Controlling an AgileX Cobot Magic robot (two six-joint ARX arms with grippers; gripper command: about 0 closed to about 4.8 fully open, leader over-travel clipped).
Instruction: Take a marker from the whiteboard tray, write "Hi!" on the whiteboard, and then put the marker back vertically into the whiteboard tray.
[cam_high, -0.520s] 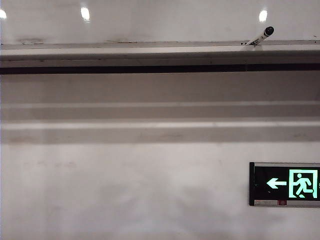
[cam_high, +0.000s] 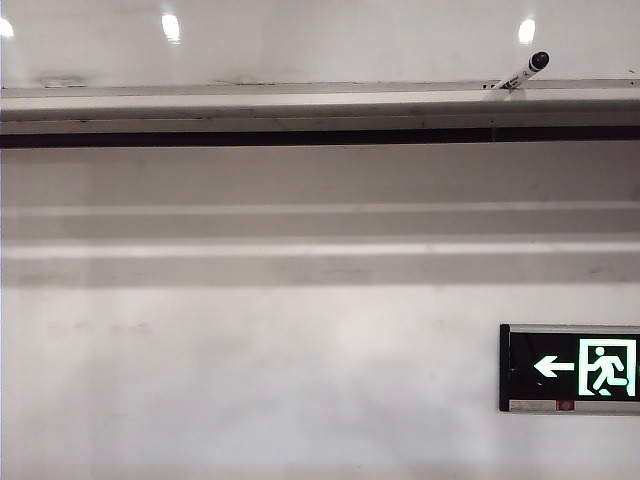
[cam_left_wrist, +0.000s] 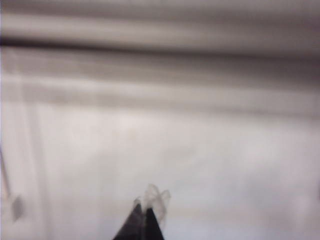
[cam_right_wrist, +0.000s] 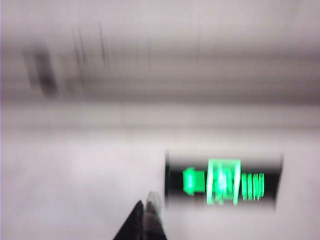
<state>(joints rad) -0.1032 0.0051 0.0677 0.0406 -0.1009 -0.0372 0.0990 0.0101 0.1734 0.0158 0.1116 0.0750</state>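
In the exterior view the marker (cam_high: 522, 73), white-barrelled with a black cap, leans tilted against the whiteboard (cam_high: 320, 45) at the far right of the whiteboard tray (cam_high: 250, 100), cap end up. Neither gripper shows in that view. The left wrist view shows my left gripper (cam_left_wrist: 145, 209) shut with nothing between its dark fingertips, facing the wall below the blurred ledge. In the right wrist view my right gripper (cam_right_wrist: 146, 207) is also shut and empty, pointing at the wall beside the exit sign. That picture is heavily blurred, and I cannot make out the marker in it.
A lit green exit sign (cam_high: 570, 368) hangs on the matte wall at the lower right and shows smeared as the exit sign (cam_right_wrist: 222, 182) in the right wrist view. Pale wall mouldings (cam_high: 320, 250) run across below the tray's dark band.
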